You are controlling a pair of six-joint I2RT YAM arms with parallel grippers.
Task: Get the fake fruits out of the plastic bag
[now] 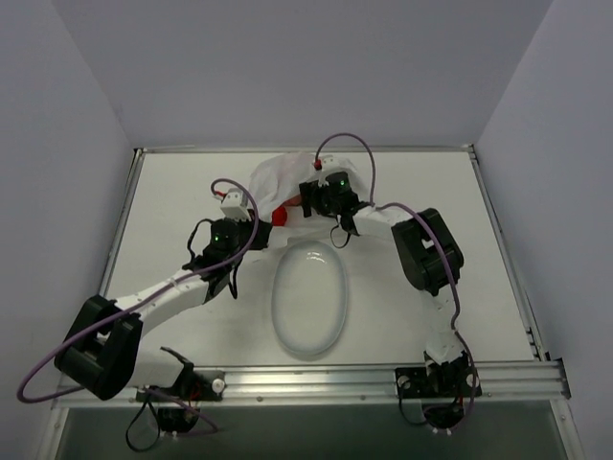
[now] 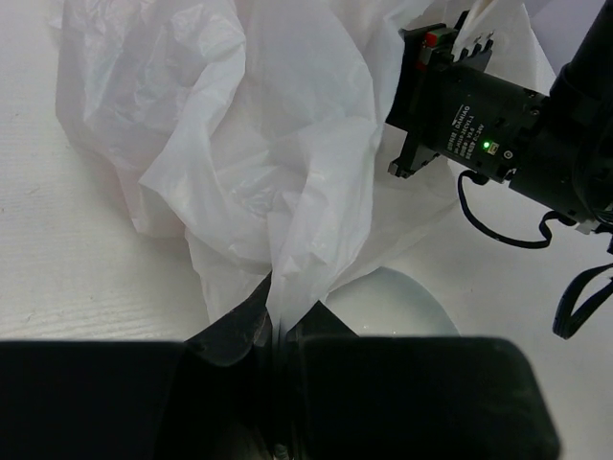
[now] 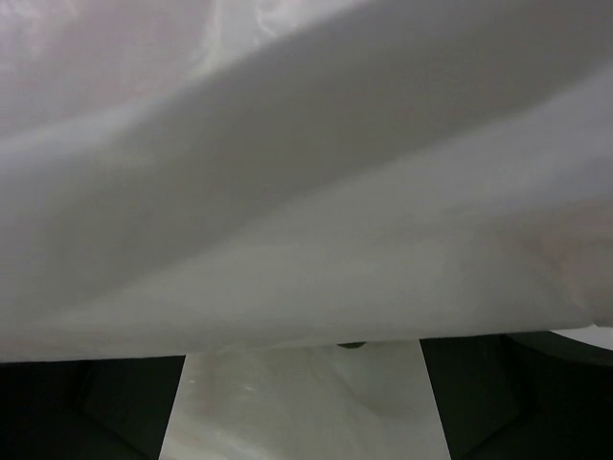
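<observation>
Up near the top middle, the plastic bag [image 1: 273,177] lay crumpled (a red fruit [image 1: 280,217] peeked out). The left gripper [image 2: 278,331] pinched a fold of it. The right gripper [image 3: 302,407] was spread wide against the bag.

Left arm [image 1: 163,292]: base at 7 o'clock in top view, elbow low at 8, forearm running toward 1 o'clock. Left gripper [image 2: 278,331] jaws closed, pinching fold of plastic bag [image 2: 239,144]. Right arm [image 1: 426,251]: base at 5 o'clock, elbow at 3, forearm pointing toward 10 o'clock. Right gripper [image 1: 308,189] fingers [image 3: 86,402] spread wide apart, tips hidden under bag film.
</observation>
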